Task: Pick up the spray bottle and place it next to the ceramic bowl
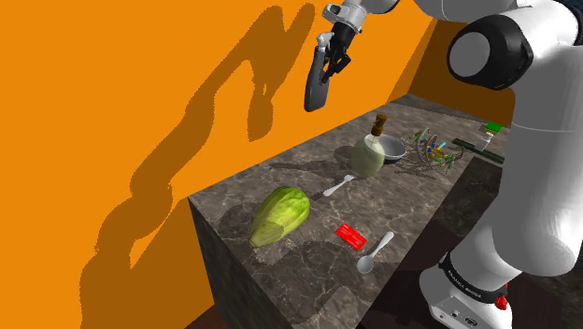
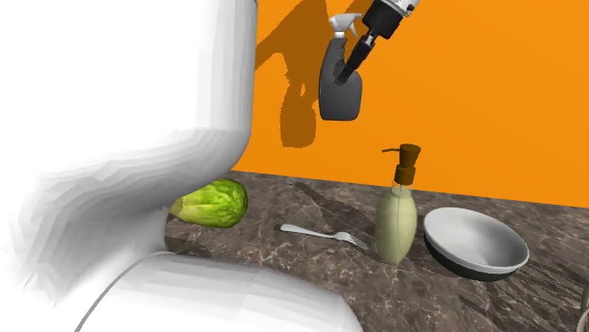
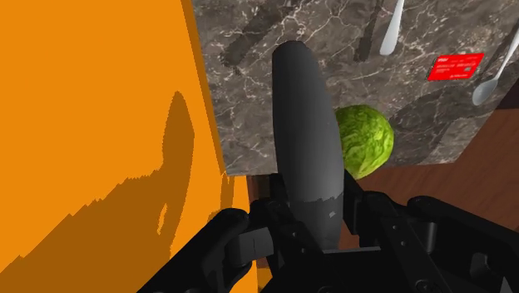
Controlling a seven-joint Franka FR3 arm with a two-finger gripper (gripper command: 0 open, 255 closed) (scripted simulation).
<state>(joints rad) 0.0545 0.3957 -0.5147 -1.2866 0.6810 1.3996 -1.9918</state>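
1. The tool (image 1: 333,56) is clamped on the dark grey bottle (image 1: 318,86). In the wrist view its black fingers (image 3: 218,243) press the bottle's body from both sides, so this is a real hold.
2. The bottle hangs from the tool with its pale spray head uppermost. It is in the air in front of the orange wall (image 1: 140,93), high above the worktop (image 1: 308,257), and touches nothing else.
3. Measured from the bowl (image 2: 475,242), the bottle is well apart. It sits far above the bowl and off to the second exterior view's left.
4. The bowl stands on the worktop, pale inside with a dark outside. A dispenser (image 2: 396,222) with a brown pump stands upright just beside it, on that view's left.
5. Farther from the bowl in the same direction, a fork (image 2: 321,233) lies flat, and beyond it sits a lettuce (image 2: 212,203).
6. In the shoulder view a red card (image 1: 351,236) and a spoon (image 1: 376,252) lie well away from the bowl, toward the worktop's near end.
7. By my reckoning the pick-up is done, since the bottle is grasped and clear of the surface.
8. What is left is the carry toward the bowl, the descent and the release.
9. I judge the bottle should go down on a free side of the bowl, because the dispenser already takes one side.
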